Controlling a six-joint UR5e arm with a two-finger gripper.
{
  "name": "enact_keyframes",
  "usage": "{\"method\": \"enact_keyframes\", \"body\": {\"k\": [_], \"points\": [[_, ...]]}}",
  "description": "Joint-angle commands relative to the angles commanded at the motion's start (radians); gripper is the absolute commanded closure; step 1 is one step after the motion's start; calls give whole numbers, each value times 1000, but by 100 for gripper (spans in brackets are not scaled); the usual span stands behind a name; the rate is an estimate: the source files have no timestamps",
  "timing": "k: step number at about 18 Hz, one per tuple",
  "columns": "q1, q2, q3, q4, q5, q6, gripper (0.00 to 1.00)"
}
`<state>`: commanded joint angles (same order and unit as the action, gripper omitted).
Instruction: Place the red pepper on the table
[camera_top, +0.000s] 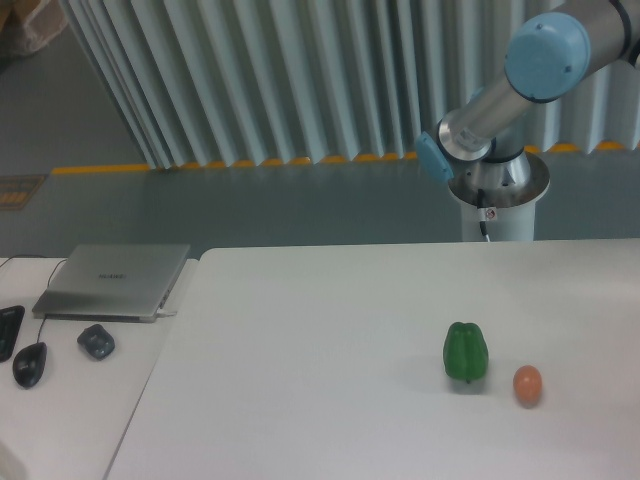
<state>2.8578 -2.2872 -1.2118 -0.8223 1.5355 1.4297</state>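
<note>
On the big white table (330, 400), from my one fixed camera, I see a green pepper (466, 352) standing up near the right side. Just beside it, a bit lower and to the right, sits a small orange egg-shaped thing (528, 385). They are close but not touching.

I look for the red pepper and I cannot find it anywhere on the table. It is not in this view at all.

At the back right I see the robot arm (500, 100), with its blue caps, rising from its round base (498, 195) behind the table. It goes up and out past the top right corner. So the gripper is outside the picture, and I cannot say if its fingers are open, closed, or holding something.

Off to the left, on the other desk (60, 410), lie a closed laptop (113, 280) and a dark mouse (30, 364).

So I judge the job is not done. The red pepper must yet come onto the table.
</note>
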Motion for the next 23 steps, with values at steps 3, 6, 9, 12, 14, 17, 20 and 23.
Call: {"method": "enact_keyframes", "body": {"k": [3,6,9,12,14,17,20,23], "points": [[0,-14,-2,14,2,0,0],[-2,-26,-3,14,0,0,0],[-2,-37,-2,15,0,2,0],[-3,-38,-3,14,2,2,0],[-5,-34,0,12,2,5,20],[-5,-18,0,5,5,8,34],[-6,14,-12,0,6,3,35],[-9,50,-35,-6,3,3,35]]}}
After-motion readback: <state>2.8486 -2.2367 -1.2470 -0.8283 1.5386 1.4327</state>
